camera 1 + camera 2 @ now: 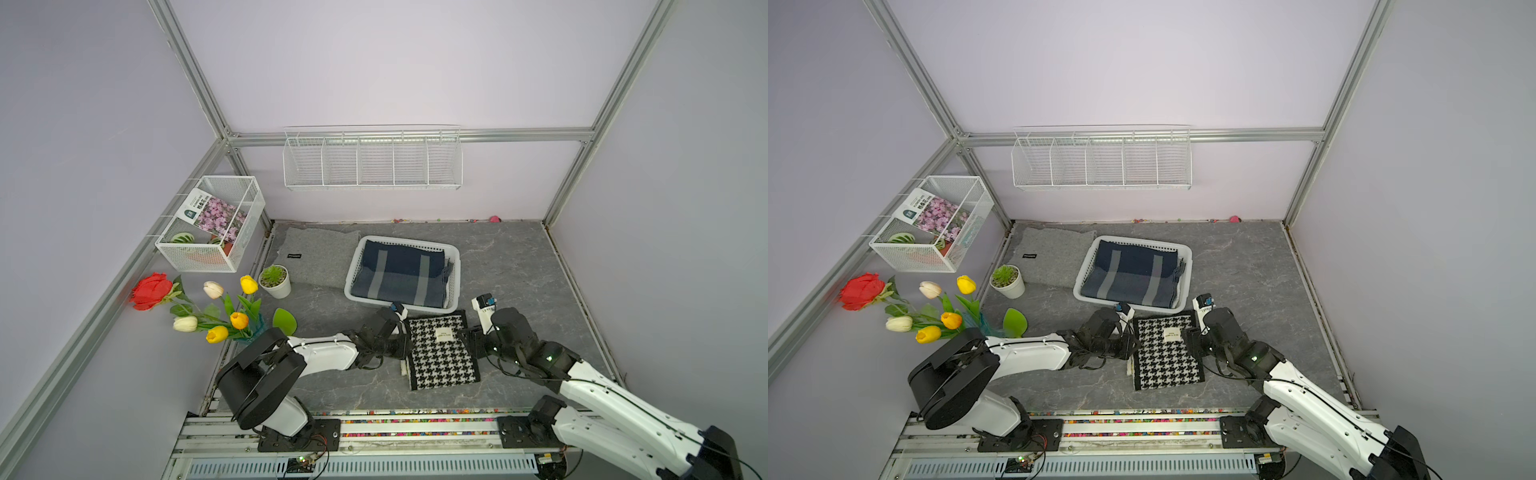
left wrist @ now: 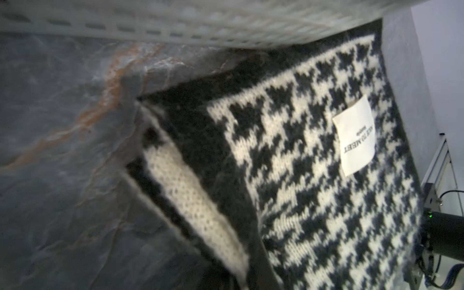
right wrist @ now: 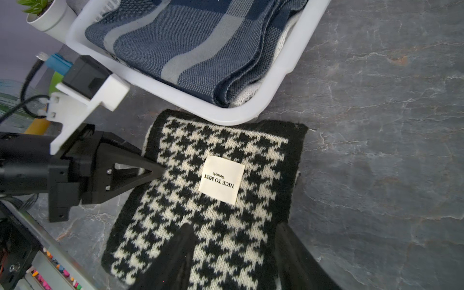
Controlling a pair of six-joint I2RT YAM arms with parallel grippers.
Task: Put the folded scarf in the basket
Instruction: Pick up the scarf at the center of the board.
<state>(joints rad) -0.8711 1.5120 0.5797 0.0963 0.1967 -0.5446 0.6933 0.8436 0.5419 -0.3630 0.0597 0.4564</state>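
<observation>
Folded houndstooth scarf [image 1: 442, 353], flat on tabletop [image 1: 519, 266] at 6 o'clock of the basket [image 1: 353, 270] holding a navy scarf [image 1: 401, 270]: left hand [image 3: 158, 172] pinched onto its 9 o'clock edge, right hand [image 3: 233, 226] half-open hovering above the 3 o'clock side, apparently for a level two-sided lift.

left gripper [image 3: 160, 171]: in the right wrist view only one finger shows, its tip on the edge of the houndstooth scarf [image 3: 213, 218]. The other finger is hidden. In both top views the wrist covers the fingertips.
right gripper [image 3: 233, 226]: fingers blurred and cut off by the picture's edge.
basket [image 2: 200, 25]: in the left wrist view, only a blurred strip of wall cut off by the edge.
label [image 1: 443, 335]: print too small to read in both top views.
seed packet [image 1: 208, 214]: small print unreadable.
white knit [image 3: 244, 98]: mostly hidden under the blue striped scarf [image 3: 188, 45].
vase [image 1: 257, 326]: mostly hidden behind the tulips [image 1: 239, 320] and the left arm [image 1: 324, 351].
plant pot [image 3: 50, 17]: cut off by the edge.
</observation>
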